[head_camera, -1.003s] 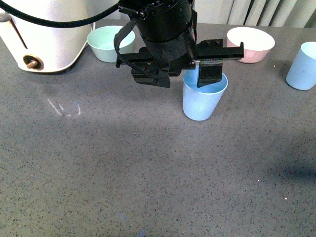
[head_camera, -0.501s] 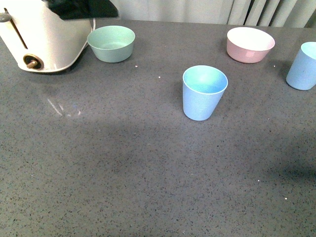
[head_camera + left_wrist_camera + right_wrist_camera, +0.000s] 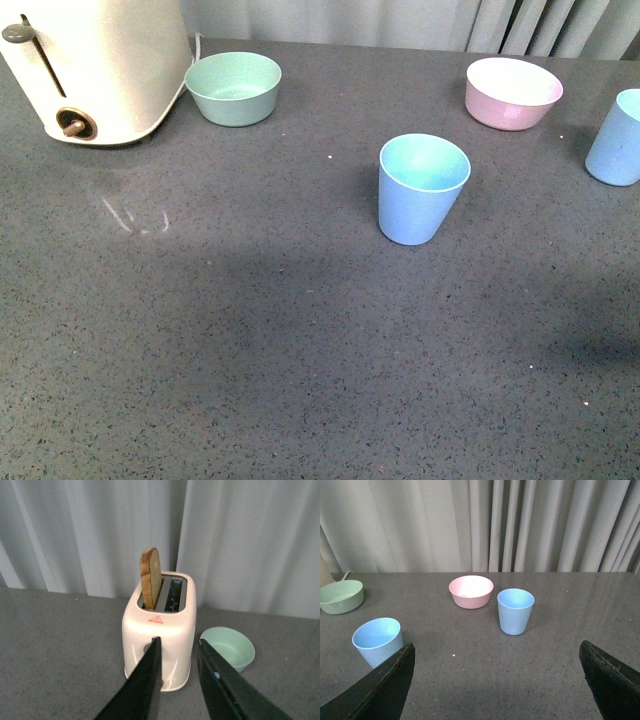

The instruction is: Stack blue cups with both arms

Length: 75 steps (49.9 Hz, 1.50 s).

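Observation:
One blue cup [image 3: 421, 188] stands upright at the table's middle; it also shows in the right wrist view [image 3: 378, 641], beside one black finger. The second blue cup [image 3: 616, 139] stands upright at the far right edge, seen in the right wrist view [image 3: 515, 611] next to the pink bowl. Neither arm shows in the front view. My left gripper [image 3: 178, 647] is nearly closed and empty, raised, facing the toaster. My right gripper [image 3: 497, 652] is wide open and empty, above bare table in front of both cups.
A white toaster [image 3: 95, 65] with a slice of bread [image 3: 151, 577] stands at the back left. A mint green bowl [image 3: 233, 88] sits beside it. A pink bowl [image 3: 513, 92] sits at the back right. Grey curtains hang behind the table.
The left arm, whose finger reached into the middle cup a second ago, has lifted away out of the front view. The cup stays upright where it was.

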{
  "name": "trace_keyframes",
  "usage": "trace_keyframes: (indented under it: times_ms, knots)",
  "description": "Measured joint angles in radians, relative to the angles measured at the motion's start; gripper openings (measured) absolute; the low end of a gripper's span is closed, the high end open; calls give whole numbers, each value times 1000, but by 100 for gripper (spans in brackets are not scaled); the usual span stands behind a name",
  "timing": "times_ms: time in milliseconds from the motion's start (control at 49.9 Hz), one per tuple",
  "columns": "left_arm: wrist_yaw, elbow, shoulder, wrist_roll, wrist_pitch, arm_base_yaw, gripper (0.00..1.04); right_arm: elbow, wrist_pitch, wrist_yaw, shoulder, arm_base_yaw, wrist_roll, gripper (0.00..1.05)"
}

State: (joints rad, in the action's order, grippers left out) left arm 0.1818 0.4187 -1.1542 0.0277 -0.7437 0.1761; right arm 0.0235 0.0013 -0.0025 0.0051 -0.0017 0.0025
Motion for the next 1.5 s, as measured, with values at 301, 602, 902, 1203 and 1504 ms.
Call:
trace_keyframes:
  times_ms: [301,602,902,1203,1504]
  knots:
    - [-81,-219,201,-14,-6,-75,2,0,0,2,0,0,0,96]
    - [-179,-327,410,-17,94,-171,2,0,0,2,0,0,0,96]
    - [-182,-403,549,-17,151,-172,2,0,0,3,0,0,0,96]
    - [-182,-404,731,-18,323,-172,2,0,0,3,0,0,0,96]
    - [-182,-404,854,-18,442,-172,2,0,0,3,0,0,0,96]
